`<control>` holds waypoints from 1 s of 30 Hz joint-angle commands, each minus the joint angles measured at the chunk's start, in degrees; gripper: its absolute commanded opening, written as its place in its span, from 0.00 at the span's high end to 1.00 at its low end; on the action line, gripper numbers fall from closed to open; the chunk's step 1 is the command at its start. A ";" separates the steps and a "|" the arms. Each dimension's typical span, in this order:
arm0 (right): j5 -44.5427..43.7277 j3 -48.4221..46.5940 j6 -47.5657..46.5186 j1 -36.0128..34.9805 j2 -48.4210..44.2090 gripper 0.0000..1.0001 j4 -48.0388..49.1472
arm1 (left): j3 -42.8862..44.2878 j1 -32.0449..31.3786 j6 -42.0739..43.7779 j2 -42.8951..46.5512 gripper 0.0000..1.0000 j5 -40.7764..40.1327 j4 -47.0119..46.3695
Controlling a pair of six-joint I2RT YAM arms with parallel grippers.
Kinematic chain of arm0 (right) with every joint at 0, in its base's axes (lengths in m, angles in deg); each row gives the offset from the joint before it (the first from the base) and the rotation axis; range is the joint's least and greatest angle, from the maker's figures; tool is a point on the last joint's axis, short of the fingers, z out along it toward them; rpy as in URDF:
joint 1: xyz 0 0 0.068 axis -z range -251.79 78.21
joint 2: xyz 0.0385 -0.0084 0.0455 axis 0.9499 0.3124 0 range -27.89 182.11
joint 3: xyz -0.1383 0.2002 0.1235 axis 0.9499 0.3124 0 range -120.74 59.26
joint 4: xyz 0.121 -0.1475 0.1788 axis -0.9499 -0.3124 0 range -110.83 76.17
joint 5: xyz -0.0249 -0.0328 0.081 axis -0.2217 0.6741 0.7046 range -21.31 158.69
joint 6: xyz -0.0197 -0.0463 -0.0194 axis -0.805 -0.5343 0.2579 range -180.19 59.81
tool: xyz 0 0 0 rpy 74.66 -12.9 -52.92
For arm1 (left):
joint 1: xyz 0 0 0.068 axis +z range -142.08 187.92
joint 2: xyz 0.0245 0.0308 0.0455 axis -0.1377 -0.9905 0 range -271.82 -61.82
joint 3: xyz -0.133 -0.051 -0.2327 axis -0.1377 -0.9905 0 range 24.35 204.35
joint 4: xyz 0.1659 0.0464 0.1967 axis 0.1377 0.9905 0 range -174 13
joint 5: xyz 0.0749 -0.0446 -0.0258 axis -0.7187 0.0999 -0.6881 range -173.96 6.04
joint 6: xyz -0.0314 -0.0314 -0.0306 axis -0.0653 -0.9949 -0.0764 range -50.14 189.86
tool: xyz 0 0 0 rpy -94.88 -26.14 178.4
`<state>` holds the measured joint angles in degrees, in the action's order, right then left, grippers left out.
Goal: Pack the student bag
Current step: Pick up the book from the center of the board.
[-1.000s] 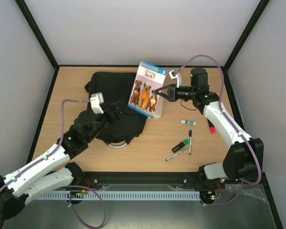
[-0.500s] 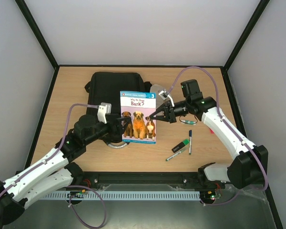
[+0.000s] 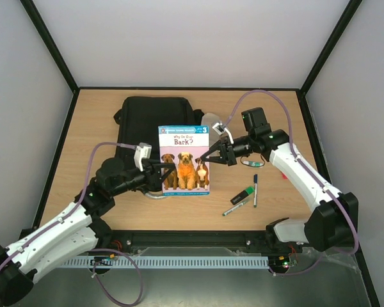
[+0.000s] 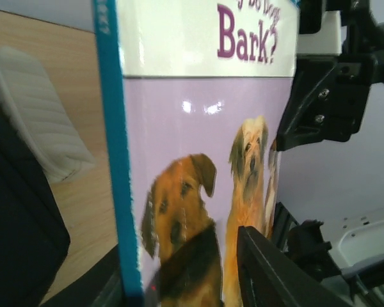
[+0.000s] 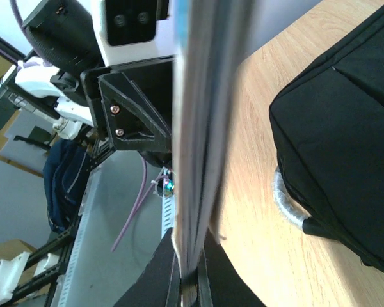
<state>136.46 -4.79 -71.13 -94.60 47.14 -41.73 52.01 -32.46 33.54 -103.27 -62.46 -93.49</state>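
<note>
Centrally held book (image 3: 184, 160): a children's reader with three dogs on a lilac cover and "Bark?" in its title. It stands upright, cover facing the arm bases, between the two grippers.
Student bag (image 3: 150, 118): a black backpack lying flat on the table (image 3: 96, 121), directly behind the book. Its grey loop handle (image 3: 155, 196) points toward the near edge, just left of the book's lower corner.
Left gripper (image 3: 159, 169): at the book's blue spine edge. In the wrist view one finger (image 4: 269, 275) lies in front of the cover (image 4: 198, 160), the other behind the spine. Whether the jaws press the book cannot be told.
Right gripper (image 3: 210, 155): closed on the book's right edge. The wrist view shows the page edges (image 5: 198, 128) pinched between both fingers, with the bag (image 5: 345, 160) beyond.
Loose items: a green highlighter (image 3: 245, 194) and a dark pen (image 3: 255, 190) lie on the table right of the book.
</note>
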 commanded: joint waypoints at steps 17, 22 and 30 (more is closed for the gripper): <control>0.56 3.02 15.09 -0.31 3.93 0.48 12.92 | -8.22 0.99 -9.81 8.14 0.98 -5.38 -13.43; -0.75 5.18 17.49 -0.31 4.29 0.38 15.47 | -8.45 1.01 -11.19 7.09 0.97 -3.12 -15.96; 7.72 3.10 15.57 -1.72 7.21 0.31 13.63 | -8.48 1.01 -12.51 3.72 0.98 -0.17 -20.24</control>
<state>137.31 -0.02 -54.10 -94.84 52.71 -27.02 43.83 -31.66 21.98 -98.60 -64.41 -107.05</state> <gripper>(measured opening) 0.678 0.033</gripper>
